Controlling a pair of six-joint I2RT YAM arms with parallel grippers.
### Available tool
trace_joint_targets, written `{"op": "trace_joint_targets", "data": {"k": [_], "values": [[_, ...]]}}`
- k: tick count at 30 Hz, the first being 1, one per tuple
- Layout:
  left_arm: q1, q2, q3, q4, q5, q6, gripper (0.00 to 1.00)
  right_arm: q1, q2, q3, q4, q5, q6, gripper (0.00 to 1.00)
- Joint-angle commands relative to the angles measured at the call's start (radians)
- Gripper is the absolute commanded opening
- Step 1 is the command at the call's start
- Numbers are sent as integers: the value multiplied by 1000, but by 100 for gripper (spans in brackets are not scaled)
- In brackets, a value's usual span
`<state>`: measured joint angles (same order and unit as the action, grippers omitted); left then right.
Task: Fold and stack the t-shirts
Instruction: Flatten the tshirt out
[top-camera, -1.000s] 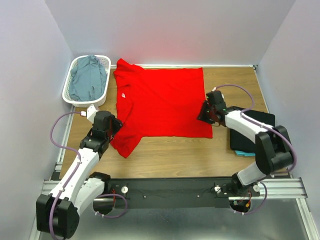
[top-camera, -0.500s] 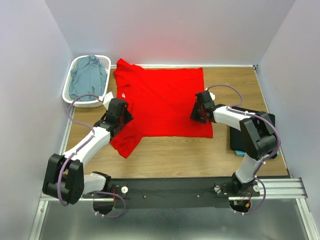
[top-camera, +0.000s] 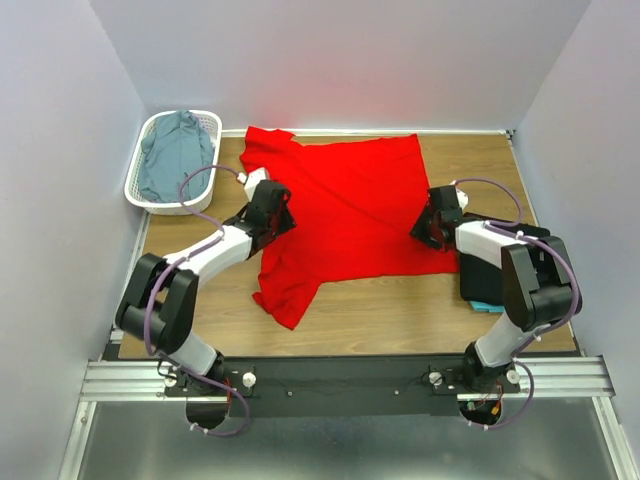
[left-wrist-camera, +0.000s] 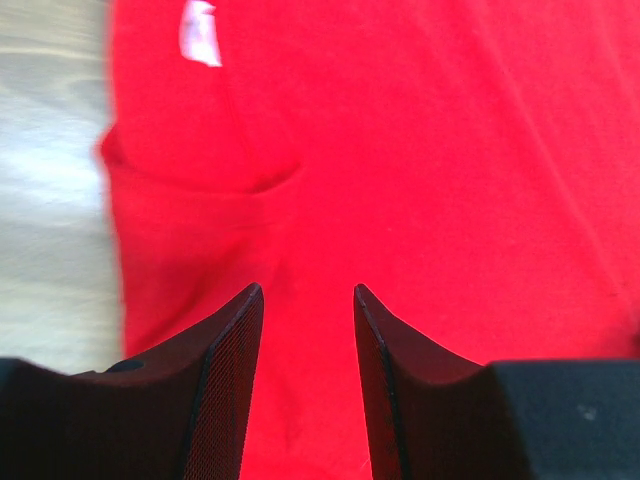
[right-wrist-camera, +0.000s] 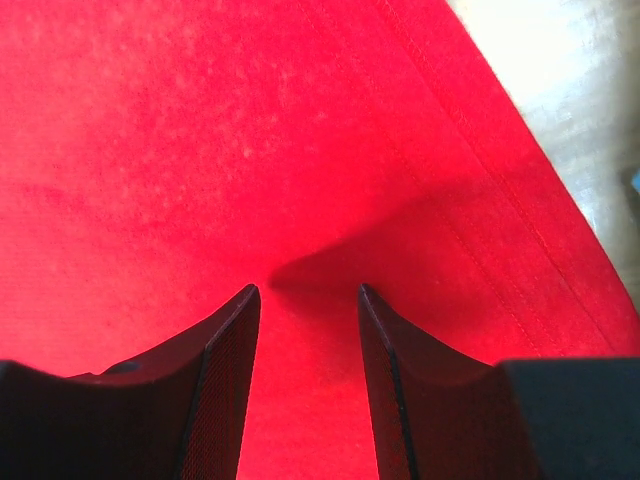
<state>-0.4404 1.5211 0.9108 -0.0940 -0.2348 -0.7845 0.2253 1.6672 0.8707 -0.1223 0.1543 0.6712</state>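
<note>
Status on red t-shirt (top-camera: 345, 215): spread across middle of wooden table (top-camera: 400, 320), skewed, collar end toward far left, one sleeve bunched and trailing toward near edge, hem side toward right. Left gripper (top-camera: 276, 214) over shirt's left side near collar; in left wrist view, fingers (left-wrist-camera: 225, 380) spread apart, red cloth filling the gap, nothing clamped, small white label (left-wrist-camera: 200, 32) visible further out beside a shallow crease. Right gripper (top-camera: 430, 226) at shirt's right edge; in right wrist view, fingers (right-wrist-camera: 395, 380) likewise spread, not clenched, with a low ridge of cloth puckered up just ahead of the tips and stitched hem running diagonally to the right. Cannot tell whether either set of tips presses the cloth or only hangs just above it. Dusty grey-blue t-shirt (top-camera: 176, 160) crumpled inside white lattice basket (top-camera: 135, 190) at far left corner, well apart from the red one. Black t-shirt (top-camera: 478, 282) folded at right side of table, partly under right arm, on top of teal t-shirt (top-camera: 487, 307), only a thin teal edge showing at its near side.
</note>
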Motion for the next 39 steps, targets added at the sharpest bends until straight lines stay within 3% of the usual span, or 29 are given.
{"op": "trace_joint_targets", "data": {"k": [1, 12, 25, 30, 35, 39], "values": [[-38, 74, 82, -4, -35, 34, 49, 0, -10, -71, -86, 36, -24, 52], [-73, 335, 339, -168, -205, 133, 51, -3, -69, -81, -80, -30, -21, 52], [-86, 427, 375, -263, -304, 136, 50, -3, -73, -53, -77, -73, -28, 52], [-84, 425, 378, -277, -320, 129, 32, -1, -83, -55, -76, -82, -32, 51], [-67, 415, 367, -299, -336, 111, 6, -3, -99, -61, -74, -91, -36, 51], [-34, 315, 303, -288, -334, 77, 0, -1, -118, -65, -76, -94, -44, 51]]}}
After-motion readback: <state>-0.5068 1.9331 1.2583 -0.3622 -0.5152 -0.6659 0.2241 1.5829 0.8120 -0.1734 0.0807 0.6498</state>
